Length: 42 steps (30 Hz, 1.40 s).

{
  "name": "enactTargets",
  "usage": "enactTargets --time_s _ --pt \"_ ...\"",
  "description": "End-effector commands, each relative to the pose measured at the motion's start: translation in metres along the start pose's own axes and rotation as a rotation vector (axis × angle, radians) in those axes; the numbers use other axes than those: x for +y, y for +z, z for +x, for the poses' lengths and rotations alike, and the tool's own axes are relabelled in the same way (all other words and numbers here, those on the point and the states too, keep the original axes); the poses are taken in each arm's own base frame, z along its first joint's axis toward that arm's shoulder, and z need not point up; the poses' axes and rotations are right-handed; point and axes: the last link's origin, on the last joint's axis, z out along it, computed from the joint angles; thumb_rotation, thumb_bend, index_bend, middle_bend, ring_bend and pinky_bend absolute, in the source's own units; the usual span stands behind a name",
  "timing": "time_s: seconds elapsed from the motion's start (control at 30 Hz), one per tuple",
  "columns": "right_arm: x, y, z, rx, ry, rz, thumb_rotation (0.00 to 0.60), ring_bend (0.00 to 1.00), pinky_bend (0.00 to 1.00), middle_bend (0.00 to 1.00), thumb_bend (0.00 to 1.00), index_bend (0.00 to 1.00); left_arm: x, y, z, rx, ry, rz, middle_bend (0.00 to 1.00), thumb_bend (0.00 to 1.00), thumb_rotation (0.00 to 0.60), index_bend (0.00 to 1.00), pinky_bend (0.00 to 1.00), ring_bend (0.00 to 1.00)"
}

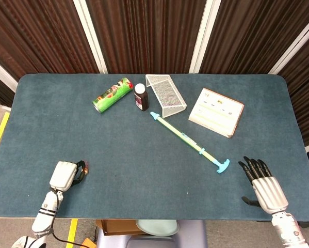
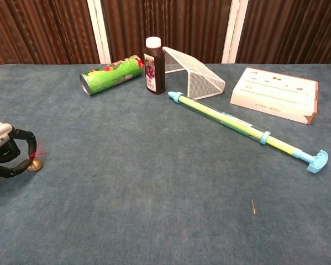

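Note:
My left hand [image 1: 65,174] [image 2: 5,150] lies low at the table's near left corner, fingers curled around a small brass bell with a red tassel [image 2: 36,162] [image 1: 84,168], which it pinches at the fingertips. My right hand [image 1: 263,183] rests at the near right edge with its fingers stretched flat and nothing in it; the chest view does not show it. Nearest to it is the blue handle end of a long yellow-green water squirter [image 1: 190,141] [image 2: 243,127] lying diagonally across the middle.
At the back stand a dark juice bottle [image 1: 141,96] [image 2: 154,65], a green can on its side [image 1: 112,94] [image 2: 111,74], a tipped white mesh basket [image 1: 166,94] [image 2: 194,72] and a flat white box [image 1: 216,111] [image 2: 275,93]. Curtains hang behind the table.

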Motion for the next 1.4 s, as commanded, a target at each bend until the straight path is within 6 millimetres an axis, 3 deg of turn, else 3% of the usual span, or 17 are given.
enactTargets --time_s 0.03,0.37,0.5,0.63,0.7,0.87,1.07,1.4 --pt "0.000 0.000 0.000 0.001 0.000 0.000 0.600 0.00 0.00 0.00 0.18 0.00 0.000 0.000 0.001 0.003 0.001 -0.001 1.00 0.44 0.600 0.74 1.00 1.00" --pt "0.000 0.000 0.000 -0.001 0.003 0.002 0.600 0.00 0.00 0.00 0.18 0.00 0.001 -0.002 0.014 0.049 -0.009 -0.011 1.00 0.44 0.600 0.74 1.00 1.00" --pt "0.000 -0.001 0.001 0.004 0.004 0.003 0.600 0.00 0.00 0.00 0.18 0.00 0.014 -0.020 0.022 0.035 -0.091 -0.061 1.00 0.44 0.600 0.73 1.00 1.00" --pt "0.002 0.003 -0.001 -0.006 0.003 -0.007 0.600 0.00 0.00 0.00 0.18 0.00 0.002 -0.001 0.032 0.116 0.028 -0.011 1.00 0.44 0.600 0.73 1.00 1.00" --pt "0.000 0.003 -0.002 -0.012 0.003 -0.001 0.600 0.00 0.00 0.00 0.18 0.00 -0.005 0.006 0.029 0.092 -0.002 0.037 1.00 0.44 0.600 0.73 1.00 1.00" --pt "0.000 0.002 -0.003 -0.015 -0.004 0.001 0.600 0.00 0.00 0.00 0.18 0.00 0.009 -0.008 0.019 -0.011 -0.072 -0.030 1.00 0.44 0.600 0.72 1.00 1.00" --pt "-0.002 0.000 -0.002 -0.014 0.003 0.015 0.600 0.00 0.00 0.00 0.18 0.00 0.009 0.003 0.022 0.016 -0.076 0.000 1.00 0.44 0.600 0.71 1.00 1.00" --pt "0.000 0.000 -0.001 -0.011 0.006 0.007 0.600 0.00 0.00 0.00 0.18 0.00 0.011 0.000 0.019 0.008 -0.061 -0.012 1.00 0.44 0.600 0.71 1.00 1.00"
